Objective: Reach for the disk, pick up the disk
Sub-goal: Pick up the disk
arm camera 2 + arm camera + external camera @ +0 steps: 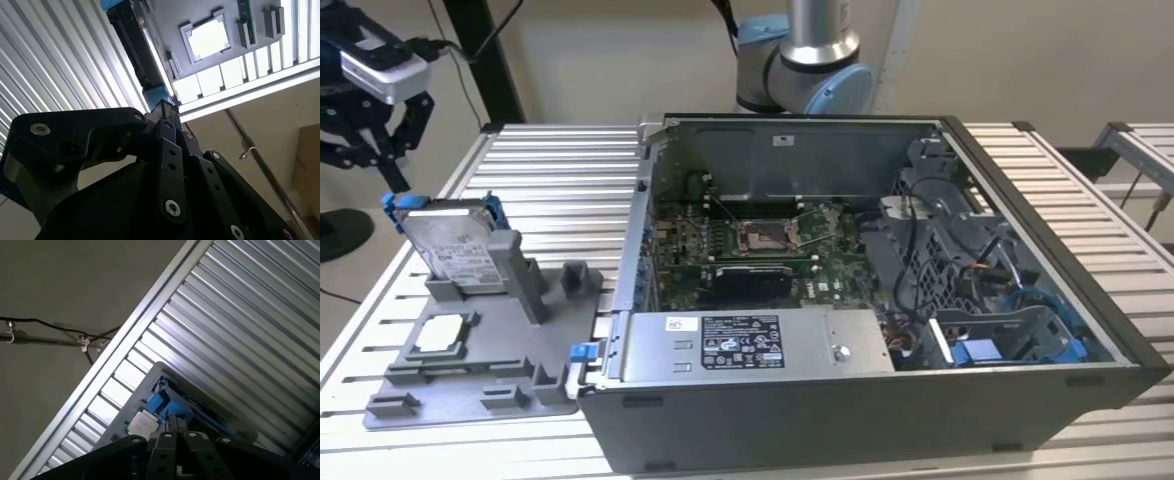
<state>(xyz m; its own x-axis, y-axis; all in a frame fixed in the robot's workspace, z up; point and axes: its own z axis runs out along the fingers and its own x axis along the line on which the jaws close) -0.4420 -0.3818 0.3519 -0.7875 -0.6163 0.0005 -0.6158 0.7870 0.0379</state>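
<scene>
- At the exterior view's far left, the gripper [394, 185] hung over the slatted table [547, 170], its fingers drawn together to a point at the disk's upper corner.
- In both wrist views the fingertips met just above the blue rail at that end of the disk, with nothing between them.
- The disk [454, 245] stood upright on edge, leaning a little, in a slot of the grey holder [520, 390], with its labelled face turned to the camera and blue rails along its sides.
- In the second wrist view the disk [135, 45] showed edge-on, running away from the fingertips.
- In the first wrist view, the disk's [162, 405] blue rail sat just beyond the fingertips.
- The chip [440, 333] [207, 37] lay flat in the holder, near the disk's foot.
- Right of the holder sat the open case [1067, 300], touching the holder's edge.
- A labelled silver box [747, 345] lay inside the case along its near wall.
- The arm [807, 60] rose behind the case.
</scene>
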